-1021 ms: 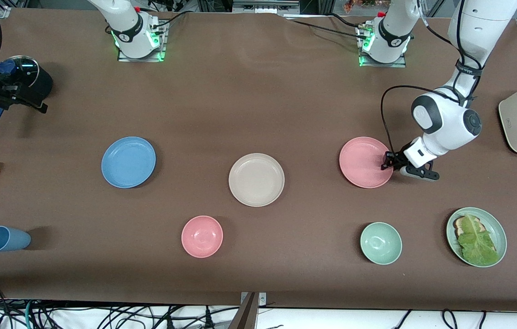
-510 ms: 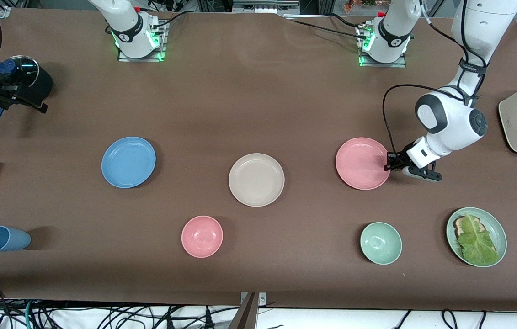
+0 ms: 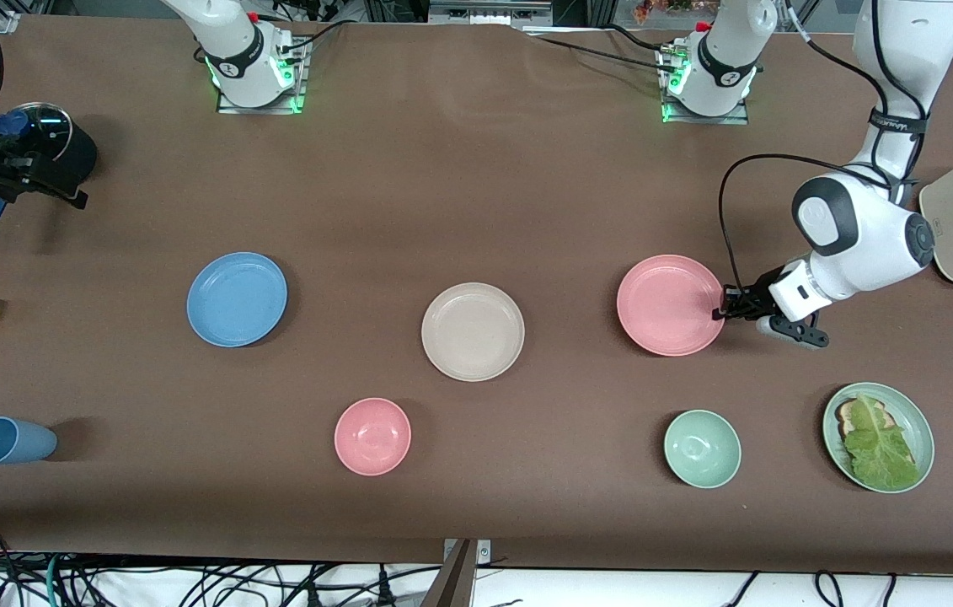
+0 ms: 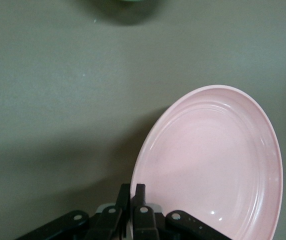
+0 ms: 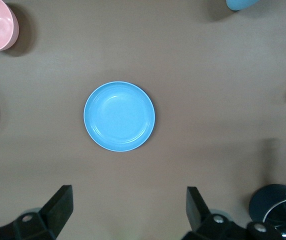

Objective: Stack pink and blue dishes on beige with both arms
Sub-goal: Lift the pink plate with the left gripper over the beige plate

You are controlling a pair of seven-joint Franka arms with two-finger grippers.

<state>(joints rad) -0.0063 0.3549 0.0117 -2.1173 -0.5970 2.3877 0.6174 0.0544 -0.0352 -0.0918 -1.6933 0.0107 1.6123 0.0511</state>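
Left jaws [image 3: 722, 308] pinch pink plate [image 3: 668, 304] (rim lifted); right jaws [image 5: 128, 210] hang spread near pot.

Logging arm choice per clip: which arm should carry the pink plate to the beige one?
Left. The left gripper is shut on the pink plate's rim; the right gripper hangs open near the pot.

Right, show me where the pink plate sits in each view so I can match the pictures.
Front view: pink plate toward the left arm's end of the table, its rim pinched by the left gripper.
Left wrist view: pink plate fills the lower part, tilted, rim between the fingers.
Right wrist view: not in it; only the blue plate shows.
Shared landmark: the left gripper on the rim.
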